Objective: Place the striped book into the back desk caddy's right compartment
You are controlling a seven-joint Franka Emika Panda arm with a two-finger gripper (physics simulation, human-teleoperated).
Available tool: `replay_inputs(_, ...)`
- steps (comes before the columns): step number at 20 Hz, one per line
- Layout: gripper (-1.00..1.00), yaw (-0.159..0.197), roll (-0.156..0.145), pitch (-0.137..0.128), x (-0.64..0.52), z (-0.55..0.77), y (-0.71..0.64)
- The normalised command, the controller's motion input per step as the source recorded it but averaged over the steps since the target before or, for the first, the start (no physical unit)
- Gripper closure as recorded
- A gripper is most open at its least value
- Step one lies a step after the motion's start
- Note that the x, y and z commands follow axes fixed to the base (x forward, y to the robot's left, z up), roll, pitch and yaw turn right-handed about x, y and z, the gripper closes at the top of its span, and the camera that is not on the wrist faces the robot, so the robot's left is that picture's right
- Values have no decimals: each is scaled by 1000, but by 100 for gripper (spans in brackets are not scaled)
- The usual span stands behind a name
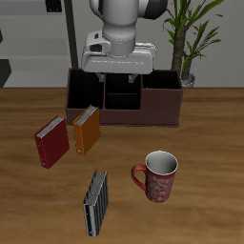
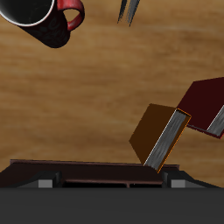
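Observation:
The striped book (image 1: 96,201) stands upright near the table's front edge, beside the mug; one end of it shows in the wrist view (image 2: 131,10). The back desk caddy (image 1: 124,112) stands farther back, under the arm. Its right compartment (image 1: 162,103) has a plain maroon-brown front wall. My gripper (image 1: 118,82) hangs over the caddy's middle section, far from the book. In the wrist view the gripper (image 2: 109,182) is open, its fingertips wide apart with nothing between them.
A red book (image 1: 52,142) (image 2: 206,105) and an orange book (image 1: 87,130) (image 2: 157,136) lie in front of the caddy. A red mug (image 1: 159,176) (image 2: 44,22) stands near the front. A potted plant (image 1: 190,38) is behind the caddy.

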Motion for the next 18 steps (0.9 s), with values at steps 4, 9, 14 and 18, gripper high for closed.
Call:
replay_inputs(4, -100, 7, -34, -37, 273, 90, -237)
replay_inputs(9, -100, -2, -46, -20, 268, 58, -269)
replay_inputs(14, -100, -19, -23, -54, 338, 61, -321)
replay_inputs(18, -100, -27, 23, -35, 188, -22, -89)
